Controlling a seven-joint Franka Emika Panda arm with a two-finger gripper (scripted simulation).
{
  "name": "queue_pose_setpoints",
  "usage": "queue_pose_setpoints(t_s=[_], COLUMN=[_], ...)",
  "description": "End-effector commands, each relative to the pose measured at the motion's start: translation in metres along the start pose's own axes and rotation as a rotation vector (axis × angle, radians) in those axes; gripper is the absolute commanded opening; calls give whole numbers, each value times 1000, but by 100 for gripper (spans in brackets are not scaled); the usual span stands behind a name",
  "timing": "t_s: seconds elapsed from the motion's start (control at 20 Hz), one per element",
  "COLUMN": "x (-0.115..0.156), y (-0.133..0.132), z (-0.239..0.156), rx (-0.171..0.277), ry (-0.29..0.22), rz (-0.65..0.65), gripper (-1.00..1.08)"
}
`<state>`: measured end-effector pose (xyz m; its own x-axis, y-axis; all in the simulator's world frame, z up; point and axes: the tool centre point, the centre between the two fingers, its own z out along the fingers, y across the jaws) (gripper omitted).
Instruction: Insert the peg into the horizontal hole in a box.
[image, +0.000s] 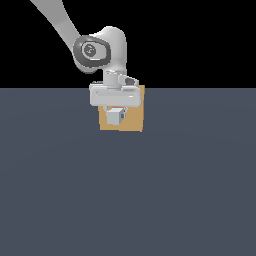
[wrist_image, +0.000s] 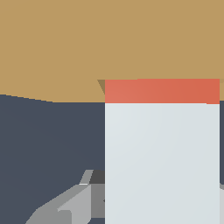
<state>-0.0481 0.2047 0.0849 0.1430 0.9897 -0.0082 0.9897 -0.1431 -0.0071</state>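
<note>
Item: peg (image: 115, 116). Square-sectioned bar, pale grey-white, with a short orange-red end. Held off the surface (image: 128, 200) in the tool (image: 116, 111), pointing away from the exterior camera so that only its grey end face and a sliver of red show there. In the wrist view the red end (wrist_image: 162, 90) sits right at the tan face of the box (wrist_image: 65, 43), apparently at or just inside the hole.

Handling, as judged: stiff, straight, flat-sided, likely light. Flat sides suit a pinch across two opposite faces. A hold toward the grey end keeps the red end free to enter. Smooth faces could slip lengthwise if the tip jams against the box.

Tool state: clenched on the peg, one finger (wrist_image: 65, 205) visible beside it in the wrist view.

Item: box. Tan, upright on the surface, directly behind the tool.

Hidden or unclear: the hole itself is covered by the peg in both views; only a small darker notch shows beside the red end. Depth of entry cannot be told. The tool body covers the upper box face in the exterior view. The second finger is mostly cut off.
</note>
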Motion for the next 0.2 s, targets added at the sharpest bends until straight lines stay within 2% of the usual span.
queue_pose_setpoints(t_s=[0.0,0.15], x=[12,9], y=[2,3], z=[-2,-2], rx=[-10,-10], ry=[10,10], rz=[-4,-4], gripper=[-100,-100])
